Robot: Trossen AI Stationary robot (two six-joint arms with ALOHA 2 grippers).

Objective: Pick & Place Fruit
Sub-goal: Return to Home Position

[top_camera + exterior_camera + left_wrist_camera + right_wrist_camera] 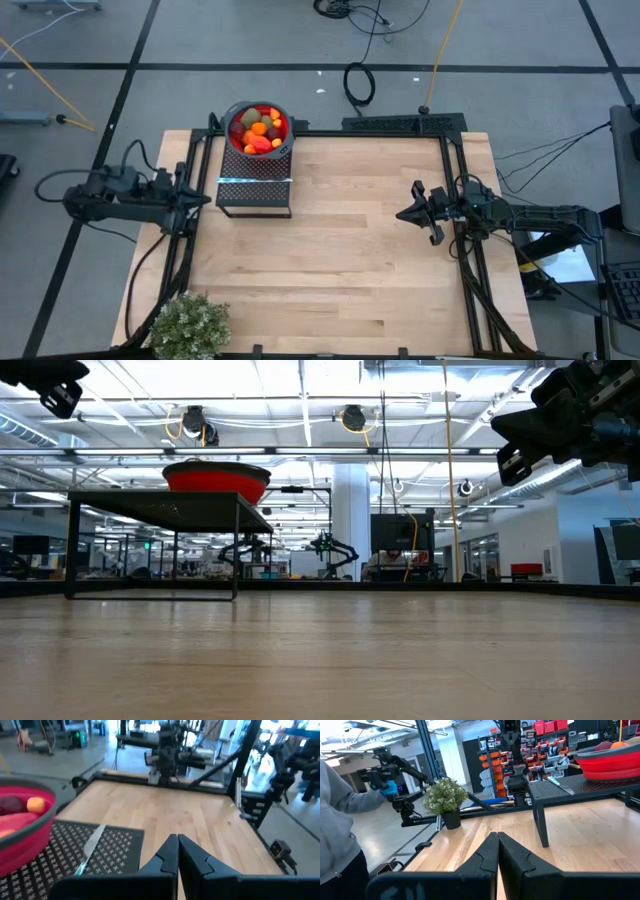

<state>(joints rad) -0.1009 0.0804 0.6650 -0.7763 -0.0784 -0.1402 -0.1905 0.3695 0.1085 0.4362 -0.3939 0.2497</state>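
The toy fruit (258,132), orange and dark-red balls with olive ovals, lies piled in a red bowl (283,128) that stands on a black mesh stand (255,190) at the table's far left. In the left wrist view the bowl (22,837) shows beside the mesh top. My left gripper (205,198) hovers at the table's left edge, just left of the stand, its fingers shut (177,851). My right gripper (402,214) hovers above the table's right part, shut (497,849), touching nothing.
A bushy grey-green potted plant (188,325) stands at the table's near left corner. Black frame rails (462,240) run along the left, right and far edges. Bare wood (340,270) lies between the arms. A person in grey (337,820) stands off the table's near side.
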